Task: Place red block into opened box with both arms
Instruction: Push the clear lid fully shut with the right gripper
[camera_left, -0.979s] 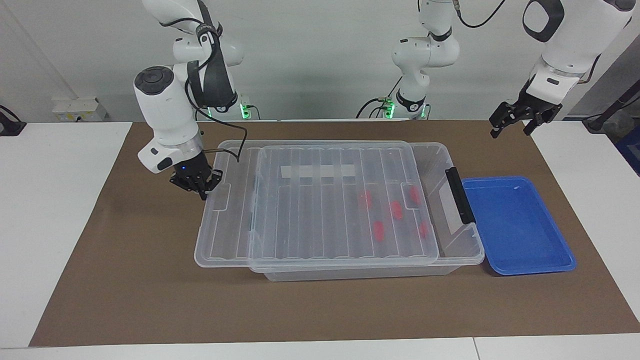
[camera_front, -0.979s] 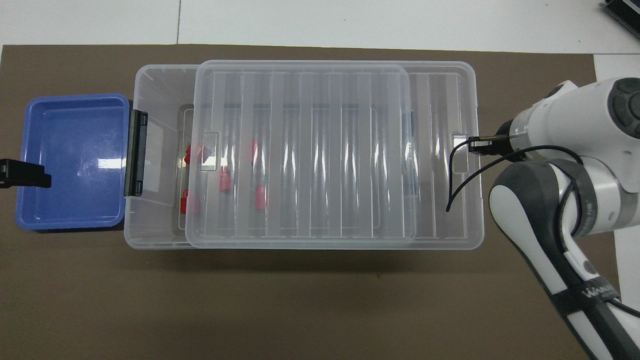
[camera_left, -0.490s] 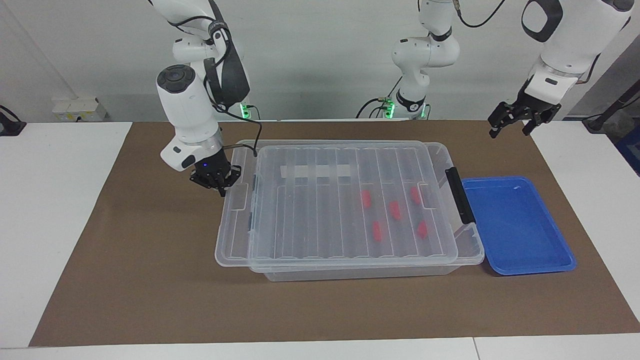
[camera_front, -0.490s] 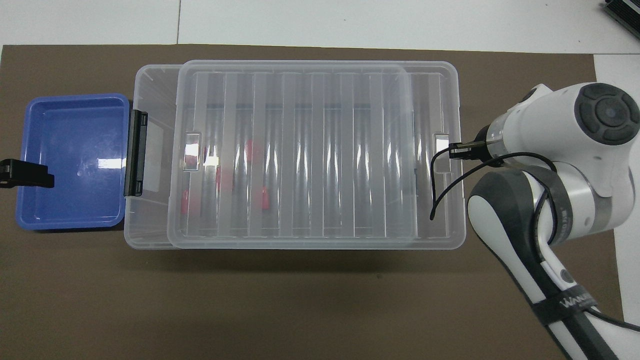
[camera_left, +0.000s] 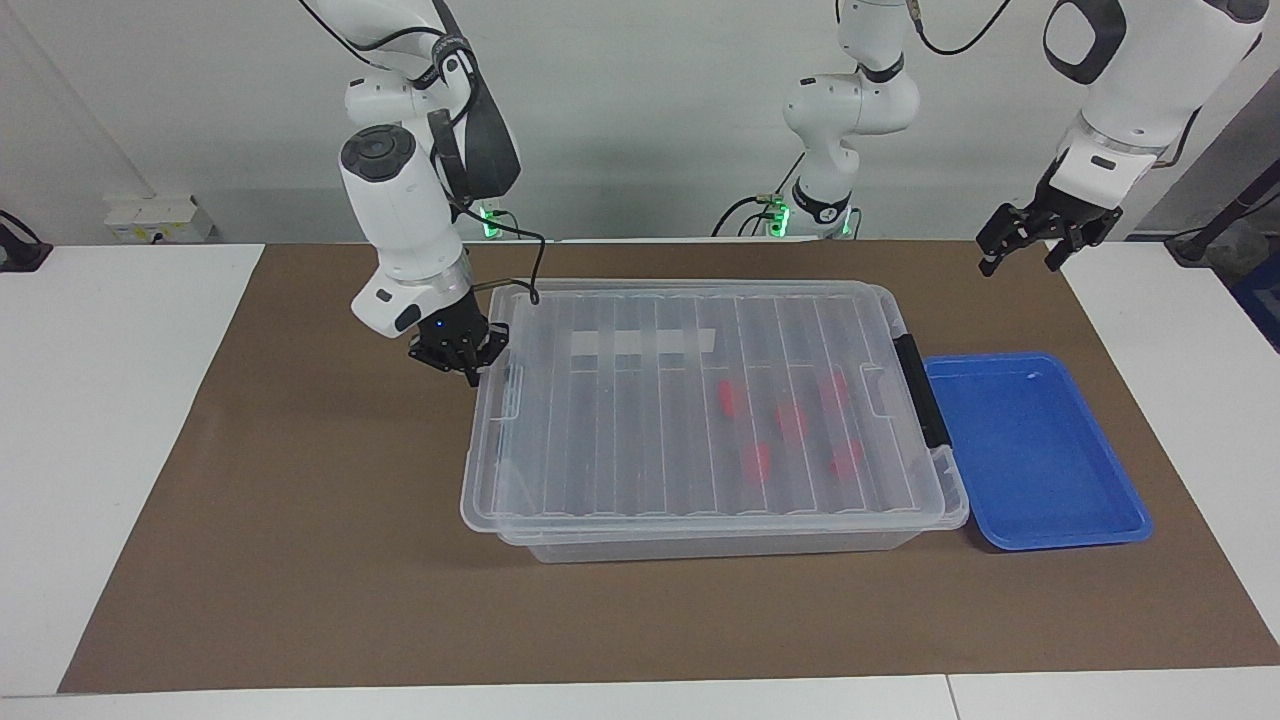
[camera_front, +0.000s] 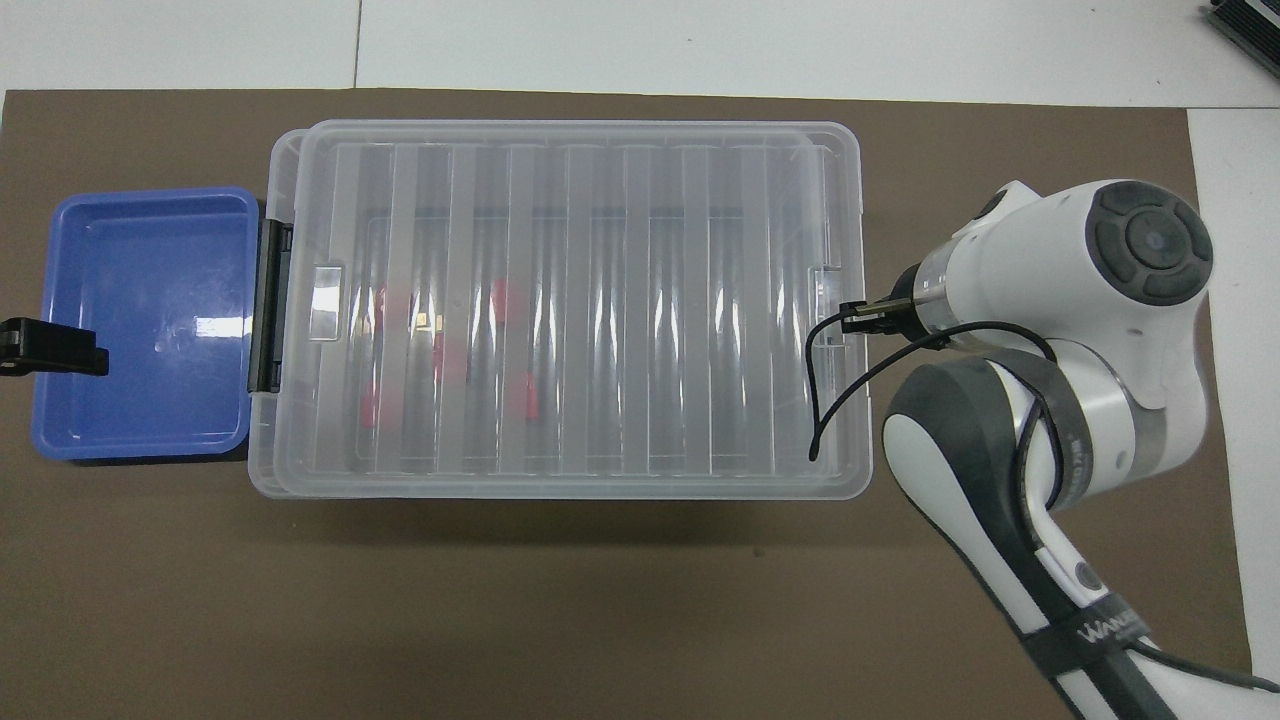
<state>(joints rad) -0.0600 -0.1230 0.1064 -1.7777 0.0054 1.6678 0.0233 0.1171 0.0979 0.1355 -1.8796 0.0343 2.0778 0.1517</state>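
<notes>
Closed right pincer (camera_left: 470, 366) against ribbed lid (camera_left: 690, 400) covering box (camera_left: 720, 540); open left pincer (camera_left: 1022, 253) aloft; blue tray (camera_left: 1040, 530) beside.

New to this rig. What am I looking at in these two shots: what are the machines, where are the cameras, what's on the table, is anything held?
Two white robot arms work at a table with a brown mat. One picture looks at them from across the table, the other looks down from above their own end.

On the mat sits a clear plastic box with its ribbed lid lying over nearly all of it. Red blocks show through the lid, inside the box. A blue tray lies beside the box, toward the left arm's end.

The right gripper, jaws shut, is at the lid's end edge; whether it grips the lid cannot be told. The left gripper waits in the air with open jaws, holding nothing.
</notes>
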